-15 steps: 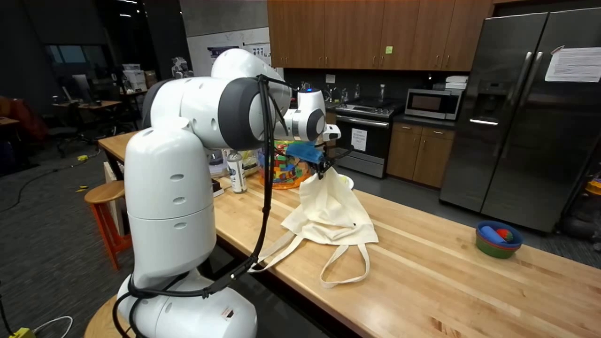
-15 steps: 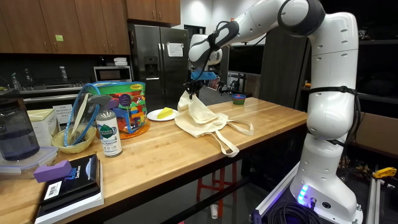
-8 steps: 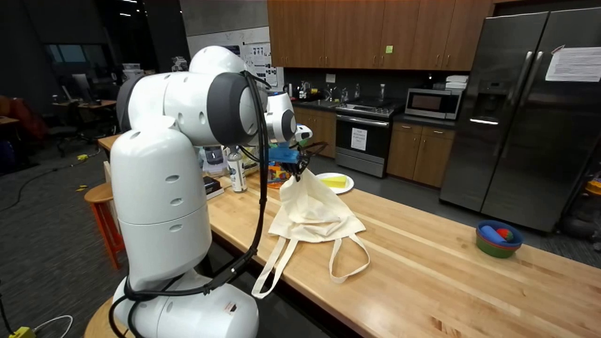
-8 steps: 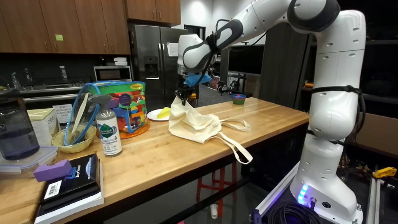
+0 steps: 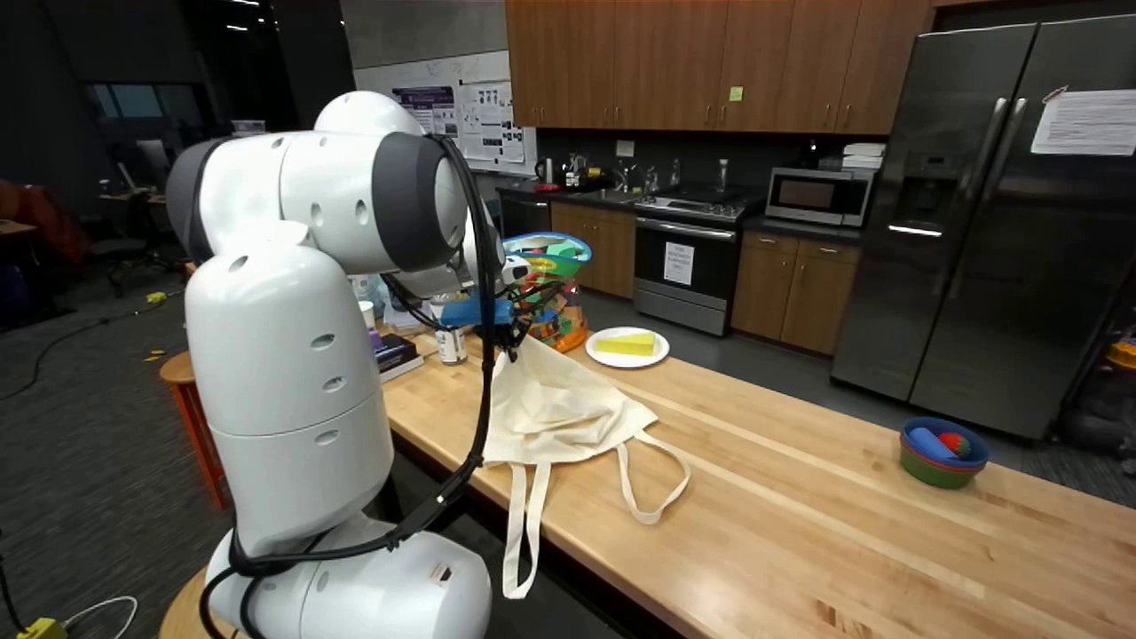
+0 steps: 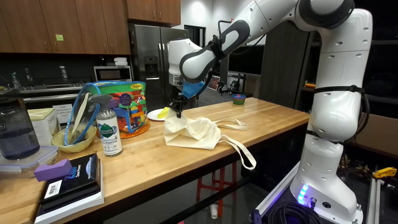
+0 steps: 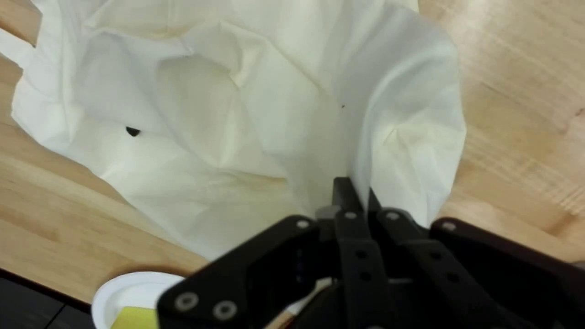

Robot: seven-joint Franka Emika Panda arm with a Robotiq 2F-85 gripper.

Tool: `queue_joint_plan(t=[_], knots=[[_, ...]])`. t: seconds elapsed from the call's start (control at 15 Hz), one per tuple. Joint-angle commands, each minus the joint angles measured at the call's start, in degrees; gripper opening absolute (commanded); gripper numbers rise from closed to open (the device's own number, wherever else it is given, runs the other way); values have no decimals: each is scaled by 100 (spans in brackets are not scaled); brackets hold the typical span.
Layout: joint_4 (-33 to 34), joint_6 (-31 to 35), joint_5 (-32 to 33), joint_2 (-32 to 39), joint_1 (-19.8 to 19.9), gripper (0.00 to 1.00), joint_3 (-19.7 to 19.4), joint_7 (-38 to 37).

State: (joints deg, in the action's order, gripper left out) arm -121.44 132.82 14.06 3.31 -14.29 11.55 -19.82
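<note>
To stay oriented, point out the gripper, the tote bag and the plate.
Gripper [image 7: 360,197], wrist view: midway between fingertips.
Tote bag [image 5: 561,410], in an exterior view: middle of its body.
Plate [image 5: 628,361], in an exterior view: its bare rim.

1. The white Franka Emika Panda arm [image 5: 288,373] stands with its upper section nearly vertical above the base [image 6: 325,186], where a blue light strip [image 6: 302,194] glows.
2. Its elbow [image 6: 326,14] is bent high; in an exterior view the forearm [image 6: 264,15] slopes down toward the left.
3. The wrist [image 6: 199,63] sits well below the elbow, a blue attachment [image 6: 191,89] mounted under it.
4. The Robotiq gripper [image 7: 358,189] points downward, its fingers [image 7: 345,196] clamped together with only a narrow slit between.
5. Black cables [image 5: 484,355] hang along the arm's right side and loop around its lower part in an exterior view.
</note>
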Motion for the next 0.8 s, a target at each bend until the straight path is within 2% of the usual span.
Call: queue_joint_plan(t=[0.0, 0.27, 0.73], knots=[[-425, 106, 256, -226, -116, 1, 131, -321], [-614, 136, 272, -204, -92, 1, 142, -579], [-804, 207, 174, -165, 242, 1, -185, -672]])
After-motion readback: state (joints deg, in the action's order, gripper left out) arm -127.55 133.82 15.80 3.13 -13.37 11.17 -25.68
